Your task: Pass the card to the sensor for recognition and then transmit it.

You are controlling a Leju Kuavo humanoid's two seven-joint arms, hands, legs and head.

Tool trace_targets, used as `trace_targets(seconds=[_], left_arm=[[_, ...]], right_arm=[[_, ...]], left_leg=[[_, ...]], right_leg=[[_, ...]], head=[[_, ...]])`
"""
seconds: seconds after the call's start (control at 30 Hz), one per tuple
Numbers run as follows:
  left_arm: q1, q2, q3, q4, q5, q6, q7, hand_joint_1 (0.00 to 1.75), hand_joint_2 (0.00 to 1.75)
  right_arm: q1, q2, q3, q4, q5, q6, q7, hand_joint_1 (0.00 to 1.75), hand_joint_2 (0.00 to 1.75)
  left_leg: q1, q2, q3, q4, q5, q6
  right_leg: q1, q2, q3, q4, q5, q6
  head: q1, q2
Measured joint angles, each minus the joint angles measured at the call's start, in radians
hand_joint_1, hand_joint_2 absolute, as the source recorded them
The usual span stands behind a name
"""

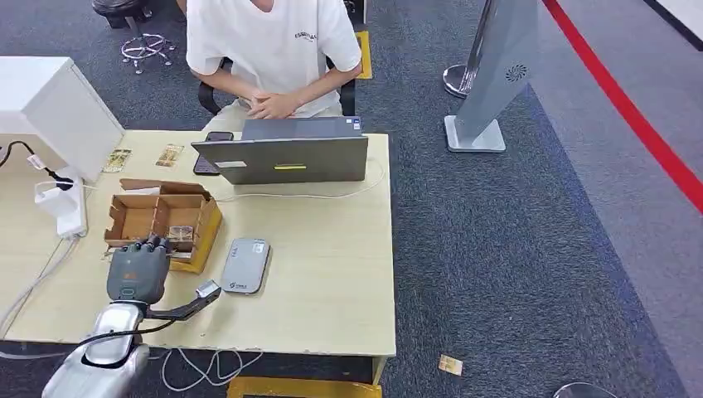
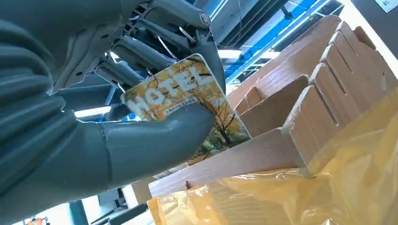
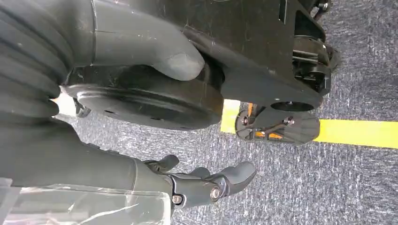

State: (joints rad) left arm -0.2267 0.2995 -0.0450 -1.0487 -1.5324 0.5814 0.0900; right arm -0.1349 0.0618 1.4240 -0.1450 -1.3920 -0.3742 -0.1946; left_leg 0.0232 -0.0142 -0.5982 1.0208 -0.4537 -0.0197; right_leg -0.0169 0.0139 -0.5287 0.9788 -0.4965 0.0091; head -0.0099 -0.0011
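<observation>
Holding: the left hand (image 1: 137,272) pinches a card (image 2: 187,101) between its thick thumb (image 2: 155,140) and dark fingers (image 2: 141,54); the card carries the word HOTEL over a yellow autumn-tree print.
Card position: in the left wrist view it sits at the open top of the cardboard box (image 1: 157,217), just over one of the box's divided compartments; whether its lower edge touches a divider I cannot tell.
Left hand position: at the near side of the box, toward the table's left front part, fingers reaching over the box's near wall.
Box: brown, open, split by slotted cardboard dividers, resting on something yellow (image 2: 291,197) that looks like plastic wrap; it stands left of the table's middle.
Sensor: a flat grey card reader (image 1: 246,264) lies just right of the box, apart from the left hand, closer to the front edge than to the back edge.
Right hand (image 3: 206,183): fingers loosely apart and holding nothing, hanging over grey carpet (image 3: 328,187) with a yellow floor stripe (image 3: 356,132).
Table (image 1: 332,282): pale wood.
Laptop (image 1: 286,153): grey, at the back edge.
Person (image 1: 269,41): in a white shirt, seated behind the laptop, hands together.
Loose cards (image 1: 143,157): two lie near the back left corner.
Phone (image 1: 214,153): dark, lies beside the laptop's left end.
</observation>
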Motion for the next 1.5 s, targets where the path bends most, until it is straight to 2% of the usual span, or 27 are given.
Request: trace_targets(seconds=[0.5,0.67,0.9,1.2,1.27,1.4,1.5], left_arm=[[-0.001,0.000,0.001,0.000,0.016,0.006,-0.008,1.75,1.75],[0.004,-0.007,0.002,-0.008,0.037,0.038,-0.035,1.75,1.75],[0.032,-0.035,0.001,-0.111,0.038,0.010,-0.036,1.75,1.75],[0.046,-0.047,0.001,-0.168,0.041,0.008,-0.048,1.75,1.75],[0.056,-0.055,-0.005,-0.212,0.040,-0.014,-0.048,1.75,1.75],[0.068,-0.073,-0.076,-0.353,0.025,-0.097,-0.032,1.75,1.75],[0.068,-0.081,-0.142,-0.440,0.017,-0.131,-0.017,1.75,1.75]], right_arm=[[0.000,0.000,0.002,0.000,-0.001,0.000,0.000,0.00,1.75],[0.000,0.000,0.002,0.000,-0.009,0.000,0.000,0.00,1.75],[0.000,0.000,0.002,0.000,-0.016,0.000,0.000,0.00,1.75],[0.000,0.001,0.002,0.000,-0.022,0.000,0.000,0.00,1.75],[0.000,0.002,0.002,0.000,-0.026,0.000,-0.002,0.00,1.75],[0.000,0.002,0.002,0.000,-0.047,0.000,-0.013,0.00,1.75],[0.001,0.002,0.002,0.000,-0.055,0.000,-0.016,0.00,1.75]], left_leg=[[0.000,0.000,0.000,0.000,0.000,0.000],[0.000,0.000,0.000,0.000,0.000,0.000],[0.000,0.000,0.000,0.000,0.000,0.000],[0.000,0.000,0.000,0.000,0.000,0.000],[0.000,0.000,0.000,0.000,0.000,0.000],[-0.001,-0.001,0.000,0.000,0.000,0.000],[-0.002,0.000,0.000,0.000,0.000,0.000]], right_leg=[[0.000,0.000,0.000,0.000,0.000,0.000],[0.000,0.000,0.000,0.000,0.000,0.000],[0.000,0.000,0.000,0.000,0.000,0.000],[0.000,0.000,0.000,0.000,0.000,0.000],[0.000,0.000,-0.001,0.000,0.000,0.000],[-0.001,-0.001,-0.001,0.000,0.000,0.000],[-0.002,0.000,0.000,0.000,0.000,0.000]], head=[[0.000,0.000],[0.000,0.000],[0.000,0.000],[0.000,0.000],[0.000,0.000],[0.000,0.000],[0.000,0.000]])
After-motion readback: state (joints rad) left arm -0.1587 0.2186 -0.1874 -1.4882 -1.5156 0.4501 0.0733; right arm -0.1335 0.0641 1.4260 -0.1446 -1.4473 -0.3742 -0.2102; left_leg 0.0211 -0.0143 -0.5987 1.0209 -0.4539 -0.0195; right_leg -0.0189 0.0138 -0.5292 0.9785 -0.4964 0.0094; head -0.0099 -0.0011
